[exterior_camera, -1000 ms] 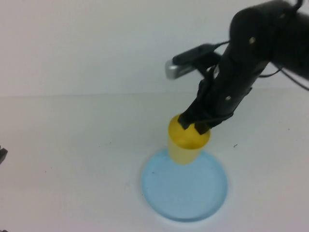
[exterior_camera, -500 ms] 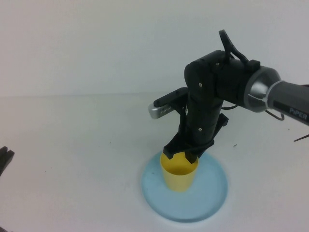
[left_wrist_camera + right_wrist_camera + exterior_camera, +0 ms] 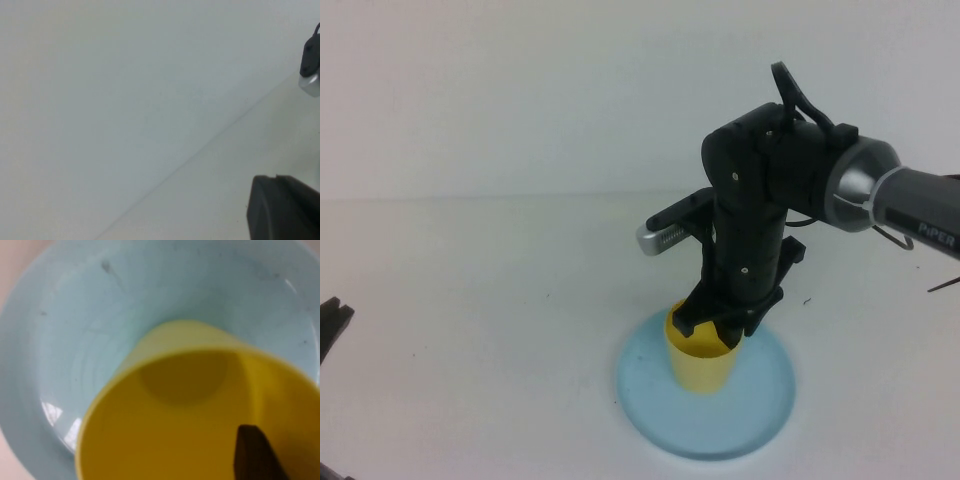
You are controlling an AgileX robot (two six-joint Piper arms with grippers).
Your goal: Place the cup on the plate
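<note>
- While you read the high view from its left edge, note the left gripper [image 3: 328, 328] low at that margin, well apart from the work; its jaws are closed on nothing and it needs no input from you.
- Moving to the lower centre, the plate [image 3: 760, 410] lies flat on the white table [image 3: 470, 300], and the cup [image 3: 698, 362] stands upright on it, toward the plate's far part (the right wrist view shows its base against the blue surface [image 3: 60, 340]).
- Just above the cup, the right gripper [image 3: 718, 325] straddles the rim, one finger [image 3: 255, 452] inside the cup; whether the fingers have let go of the wall I cannot tell, so treat the release as unfinished.
- To do this step well, I judge you should spread the fingers fully before any lift, then rise straight up so neither fingertip drags the rim and tips the cup.
</note>
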